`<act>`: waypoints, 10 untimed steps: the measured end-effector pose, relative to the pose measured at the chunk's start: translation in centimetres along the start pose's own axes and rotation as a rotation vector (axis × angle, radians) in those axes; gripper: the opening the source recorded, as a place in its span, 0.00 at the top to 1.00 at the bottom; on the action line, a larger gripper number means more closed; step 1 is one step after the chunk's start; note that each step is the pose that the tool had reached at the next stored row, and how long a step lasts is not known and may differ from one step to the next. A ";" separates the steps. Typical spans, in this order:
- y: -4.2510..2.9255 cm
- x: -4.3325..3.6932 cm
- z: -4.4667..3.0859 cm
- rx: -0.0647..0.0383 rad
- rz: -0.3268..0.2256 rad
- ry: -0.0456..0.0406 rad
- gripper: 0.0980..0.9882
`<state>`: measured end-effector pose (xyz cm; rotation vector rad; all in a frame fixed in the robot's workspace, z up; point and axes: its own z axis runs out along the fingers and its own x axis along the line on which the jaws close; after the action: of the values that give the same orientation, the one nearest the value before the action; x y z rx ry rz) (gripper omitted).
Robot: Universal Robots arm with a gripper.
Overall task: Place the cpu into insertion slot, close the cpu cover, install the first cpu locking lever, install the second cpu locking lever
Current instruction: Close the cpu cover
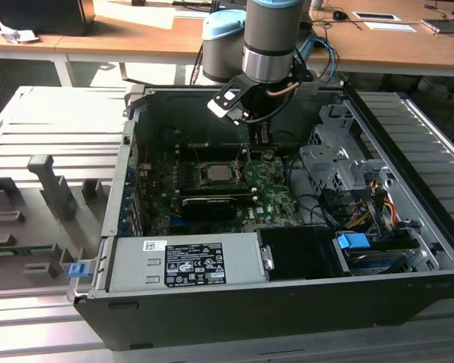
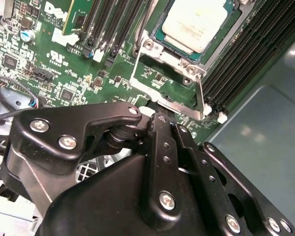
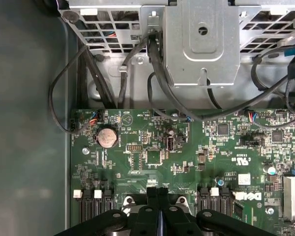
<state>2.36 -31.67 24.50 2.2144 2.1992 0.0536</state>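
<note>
The cpu [image 2: 194, 22] shows its pale metal face and lies in the insertion slot [image 2: 163, 38] on the green board. The silvery cpu cover [image 2: 155, 47] frames it, and a thin metal locking lever [image 2: 200, 96] runs out from the frame's corner. In the exterior view the cpu [image 1: 216, 174] sits mid-board, and my gripper [image 1: 261, 134] hangs above the board, toward that view's right and farther back than the socket. In both wrist views the black fingers meet, so my gripper [image 2: 155, 120] [image 3: 159, 194] is shut with nothing in it.
The open computer case [image 1: 408, 227] walls in the board. A grey power supply box [image 1: 185, 261] lies at the front. A metal drive cage [image 3: 201, 44] with black cables [image 3: 157, 73], a coin battery [image 3: 107, 137] and long black memory slots [image 2: 246, 64] surround the socket.
</note>
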 end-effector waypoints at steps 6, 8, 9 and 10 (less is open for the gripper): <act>-0.82 -0.01 -0.03 0.000 0.000 0.0000 0.99; -1.09 -0.01 -0.04 0.000 0.000 0.0001 0.99; -1.26 -0.01 -0.05 0.000 0.000 0.0000 0.99; -1.41 -0.01 -0.05 0.000 0.000 0.0001 0.99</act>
<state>0.94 -31.67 24.50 2.2145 2.1991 0.0538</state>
